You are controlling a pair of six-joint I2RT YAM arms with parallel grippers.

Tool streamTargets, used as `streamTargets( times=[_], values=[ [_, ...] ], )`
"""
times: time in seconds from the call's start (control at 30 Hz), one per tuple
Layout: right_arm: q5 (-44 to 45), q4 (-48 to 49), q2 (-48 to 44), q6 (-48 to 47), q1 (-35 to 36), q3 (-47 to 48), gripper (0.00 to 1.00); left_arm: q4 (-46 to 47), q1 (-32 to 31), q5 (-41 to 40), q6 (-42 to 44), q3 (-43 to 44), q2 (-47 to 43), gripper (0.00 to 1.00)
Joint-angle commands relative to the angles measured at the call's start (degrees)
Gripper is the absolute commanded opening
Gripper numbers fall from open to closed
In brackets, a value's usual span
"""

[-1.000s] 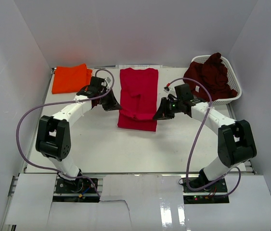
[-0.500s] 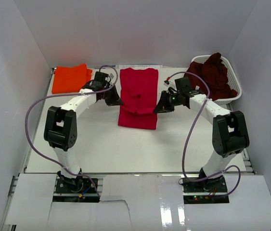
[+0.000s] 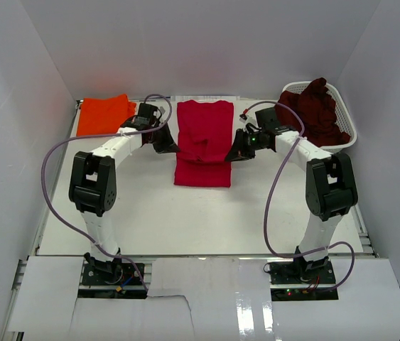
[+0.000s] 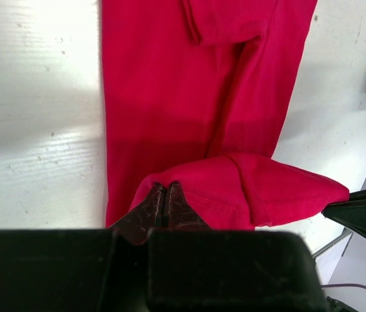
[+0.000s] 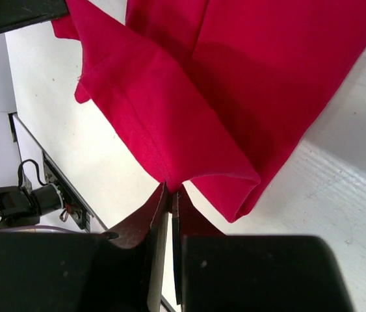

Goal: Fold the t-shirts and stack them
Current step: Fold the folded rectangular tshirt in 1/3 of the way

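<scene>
**Both jaws clamped on the crimson t-shirt (image 3: 203, 135)**

Your left jaws and right jaws are each pinched shut on a raised fold of it, one at either side edge. The rest lies flat mid-surface (image 3: 150, 213). The orange t-shirt (image 3: 104, 115) sits folded far left, just beside your left arm (image 3: 118, 148). The maroon t-shirt (image 3: 313, 114) is heaped in the white basket (image 3: 347, 138) far right, close behind your right arm (image 3: 292, 145).

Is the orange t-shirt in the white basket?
No, the orange t-shirt lies on the table at far left; the white basket at far right holds the maroon t-shirt.
</scene>
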Motion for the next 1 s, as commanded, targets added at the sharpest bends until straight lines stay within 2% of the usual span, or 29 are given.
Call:
streamTargets(
  times=[0.0,0.97],
  values=[
    [-1.04,-1.33,0.92,-1.44,-0.31,3.6,0.08,0.34,0.83,-0.34,1.07,2.87,-0.04,0.0],
    [-1.83,-3.0,11.99,-2.76,-2.6,14.93,0.08,-1.85,1.09,0.45,2.65,15.88,11.47,0.02]
  ],
)
